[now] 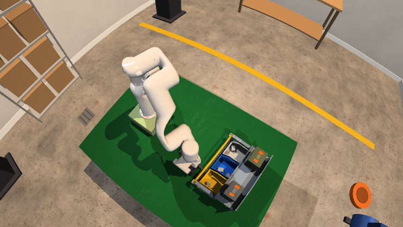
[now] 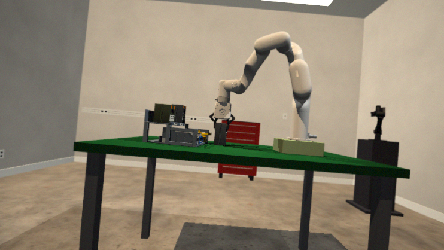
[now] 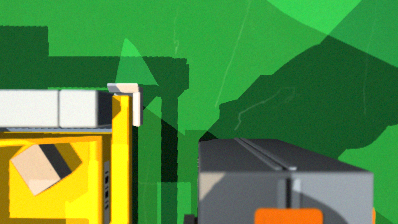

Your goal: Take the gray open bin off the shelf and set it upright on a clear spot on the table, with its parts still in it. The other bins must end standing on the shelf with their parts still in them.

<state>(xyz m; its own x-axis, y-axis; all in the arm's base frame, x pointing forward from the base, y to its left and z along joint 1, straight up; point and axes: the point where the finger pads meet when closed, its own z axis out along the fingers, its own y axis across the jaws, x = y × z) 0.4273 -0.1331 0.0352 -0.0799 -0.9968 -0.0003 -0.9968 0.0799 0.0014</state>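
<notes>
The gray open bin (image 1: 241,153) (image 2: 180,136) stands on the shelf (image 1: 254,180) at its far end, with a small part inside. Next to it stand a blue open bin (image 1: 228,163) and a yellow open bin (image 1: 216,180) (image 3: 55,207), each with a part inside. My gripper (image 2: 221,124) is just in front of the shelf, near the yellow bin. It is shut on a dark gray closed box (image 2: 220,136) (image 3: 280,175) with an orange patch, held upright low at the table top. In the top view the wrist hides this box.
Two olive closed cases (image 1: 257,157) (image 1: 232,190) (image 2: 169,113) with orange clasps stand on the shelf's upper level. The arm's pale green base block (image 1: 142,124) (image 2: 298,146) is on the green table (image 1: 112,157) (image 2: 248,155). The table's front edge is close to the shelf.
</notes>
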